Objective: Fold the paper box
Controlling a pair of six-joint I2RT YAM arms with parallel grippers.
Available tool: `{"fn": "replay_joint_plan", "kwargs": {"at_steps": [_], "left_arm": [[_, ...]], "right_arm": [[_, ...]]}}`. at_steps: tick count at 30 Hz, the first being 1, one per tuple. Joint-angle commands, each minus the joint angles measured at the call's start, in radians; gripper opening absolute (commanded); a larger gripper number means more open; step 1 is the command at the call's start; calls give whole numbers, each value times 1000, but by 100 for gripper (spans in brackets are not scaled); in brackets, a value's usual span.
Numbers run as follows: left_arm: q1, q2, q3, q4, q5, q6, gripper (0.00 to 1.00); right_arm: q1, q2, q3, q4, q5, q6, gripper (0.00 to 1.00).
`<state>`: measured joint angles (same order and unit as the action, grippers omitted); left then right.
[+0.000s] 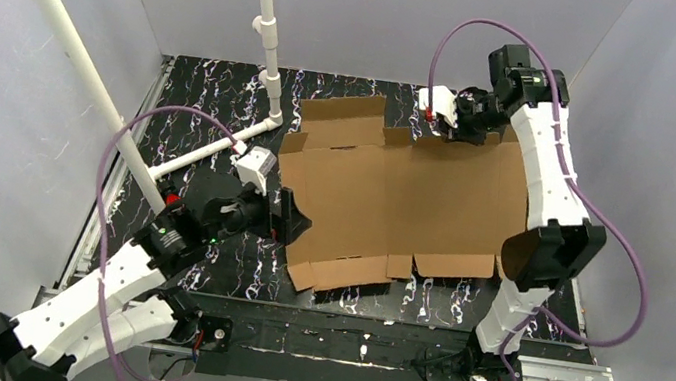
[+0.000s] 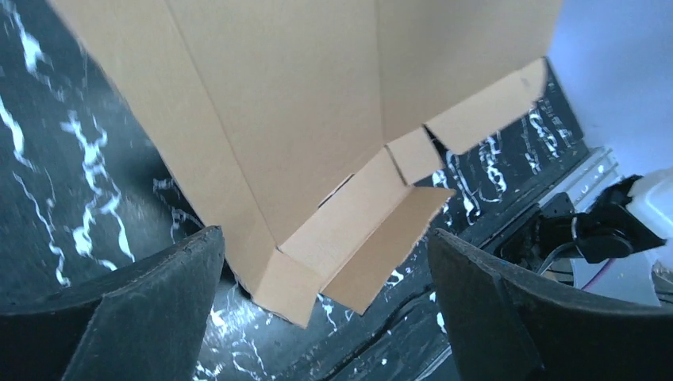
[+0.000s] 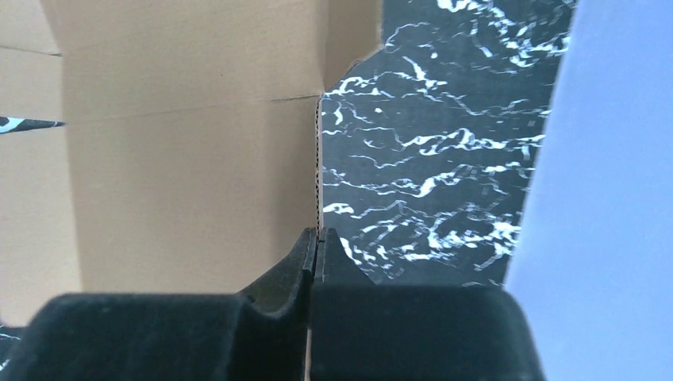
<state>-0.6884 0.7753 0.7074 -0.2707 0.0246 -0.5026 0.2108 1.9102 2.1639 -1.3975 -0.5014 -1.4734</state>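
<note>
The paper box (image 1: 394,194) is a flat brown die-cut cardboard sheet held up at its far edge over the black marbled table, flaps spread. My right gripper (image 1: 452,124) is at the sheet's far edge, shut on the edge of a cardboard flap (image 3: 198,175), which stands on edge between its fingertips (image 3: 305,254). My left gripper (image 1: 284,218) is open beside the sheet's left near corner, not touching it. In the left wrist view the corner flaps (image 2: 349,230) lie between and beyond the two dark fingers (image 2: 151,309).
A white PVC pipe frame (image 1: 267,28) stands at the back left, with a slanted pipe (image 1: 63,38) over the left arm. Grey walls enclose the black marbled table (image 1: 216,102). A metal rail (image 1: 341,343) runs along the near edge.
</note>
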Motion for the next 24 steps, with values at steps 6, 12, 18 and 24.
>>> {"fn": "replay_joint_plan", "kwargs": {"at_steps": [6,12,18,24], "left_arm": [[16,-33,241,36,182,422,98],[16,150,514,-20,155,581,98],[16,373,811,-128,156,751,98],[16,547,1001,-261,160,979,98]], "right_arm": [[54,-148,-5,68,93,-7,1],[56,-175,-3,76,73,30,1],[57,-186,0,77,34,42,1],[57,-192,4,78,6,45,1]]}}
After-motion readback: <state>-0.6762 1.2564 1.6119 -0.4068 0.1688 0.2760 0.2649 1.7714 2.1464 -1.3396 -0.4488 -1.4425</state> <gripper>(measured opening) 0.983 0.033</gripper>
